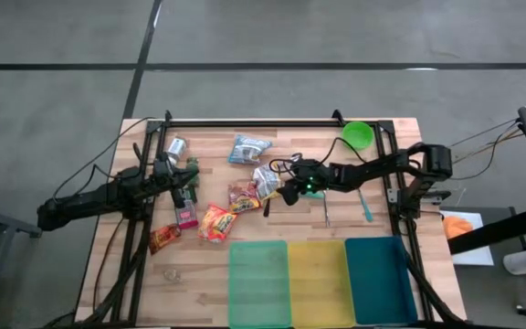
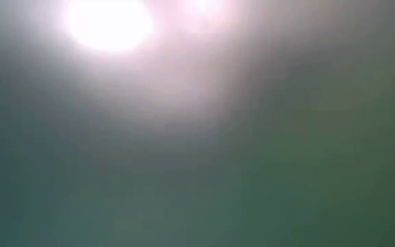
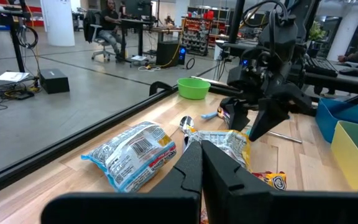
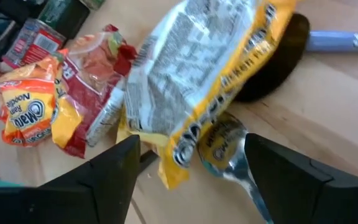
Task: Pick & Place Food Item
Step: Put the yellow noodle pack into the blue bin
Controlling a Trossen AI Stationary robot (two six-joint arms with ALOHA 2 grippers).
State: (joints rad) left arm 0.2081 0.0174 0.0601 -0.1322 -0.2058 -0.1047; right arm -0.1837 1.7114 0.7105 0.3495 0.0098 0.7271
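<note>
High view: the wooden tabletop (image 1: 272, 155) has a black frame around its back and side edges, and most of the free room sits at the back strip and the near-left corner. Three bins line the near edge, a light green bin (image 1: 258, 281), a yellow bin (image 1: 318, 281) and a teal bin (image 1: 380, 279), and all three look empty from here. A green bowl (image 1: 358, 135) sits at the back right corner, also empty. The right end effector (image 1: 286, 194) hangs over mid-table with its fingers spread wide, right at the silver-and-yellow snack bag (image 1: 263, 180). The left end effector (image 1: 183, 194) is clenched shut with nothing in it, parked over the clutter on the left.

Low view: washed-out glare, nothing readable.

Left wrist view: the clenched fingers (image 3: 194, 171) point toward the snack bag, with a white-and-blue packet (image 3: 132, 154) off to the left.

Right wrist view: the snack bag (image 4: 197, 81) fills the gap ahead of the spread fingers (image 4: 114, 174), not gripped. Its long axis runs diagonally across the wood, one end lying over a metal spoon (image 4: 232, 158). A red packet (image 4: 98, 87) and an orange noodle pack (image 4: 33, 109) lie just beside it.
</note>
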